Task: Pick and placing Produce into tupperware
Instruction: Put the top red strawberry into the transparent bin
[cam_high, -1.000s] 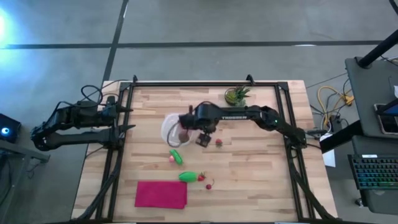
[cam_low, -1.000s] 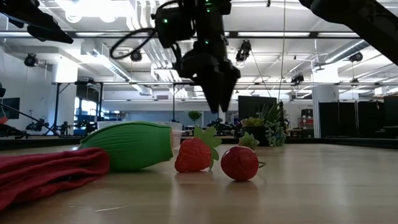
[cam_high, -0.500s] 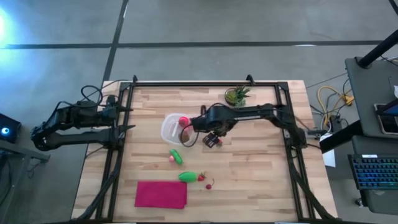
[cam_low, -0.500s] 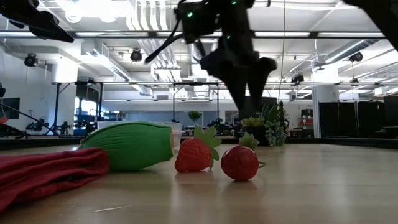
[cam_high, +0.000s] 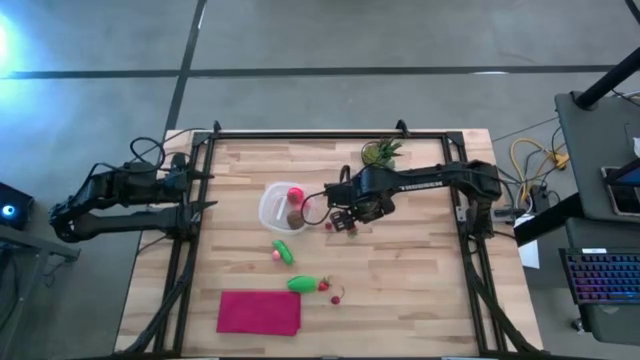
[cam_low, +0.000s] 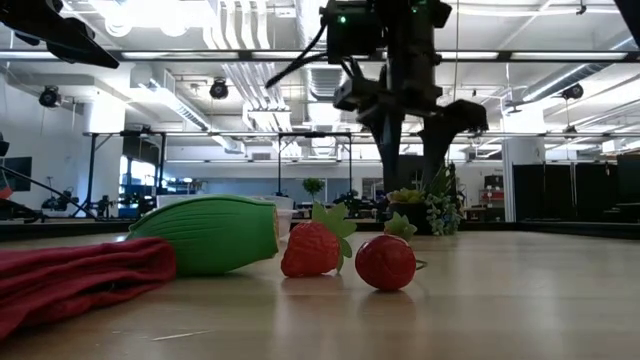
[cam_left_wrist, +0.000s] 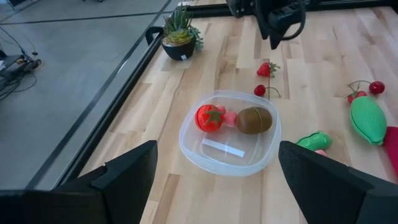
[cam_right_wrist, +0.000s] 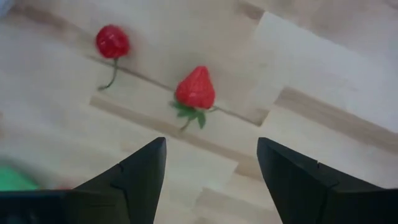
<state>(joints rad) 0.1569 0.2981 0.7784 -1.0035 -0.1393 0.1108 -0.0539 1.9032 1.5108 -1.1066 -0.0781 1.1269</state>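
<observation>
The clear tupperware (cam_high: 281, 208) (cam_left_wrist: 230, 134) sits on the table and holds a pink-red ball (cam_left_wrist: 209, 118) and a brown kiwi-like lump (cam_left_wrist: 254, 120). Right of it on the wood lie a small strawberry (cam_right_wrist: 196, 88) (cam_left_wrist: 266, 68) and a cherry (cam_right_wrist: 112, 42) (cam_left_wrist: 260, 90). My right gripper (cam_high: 345, 218) (cam_right_wrist: 211, 146) (cam_low: 410, 165) hovers open just above these two, fingers pointing down. Green oblong pieces (cam_high: 285, 250) (cam_high: 302, 284) and more berries (cam_high: 330, 291) lie nearer. My left gripper (cam_left_wrist: 217, 146) waits open over the table's left side.
A magenta cloth (cam_high: 258, 312) lies flat near the table's near edge. A spiky potted plant (cam_high: 380, 152) stands by the far edge, just behind my right arm. A dark frame (cam_high: 190, 250) runs around the table. Bare wood stretches right of the strawberry.
My right gripper has moved away from the tupperware's right side, toward the table's right edge, and turned about as it went. It now hangs over the strawberry and cherry. The produce and the tupperware have stayed where they were.
</observation>
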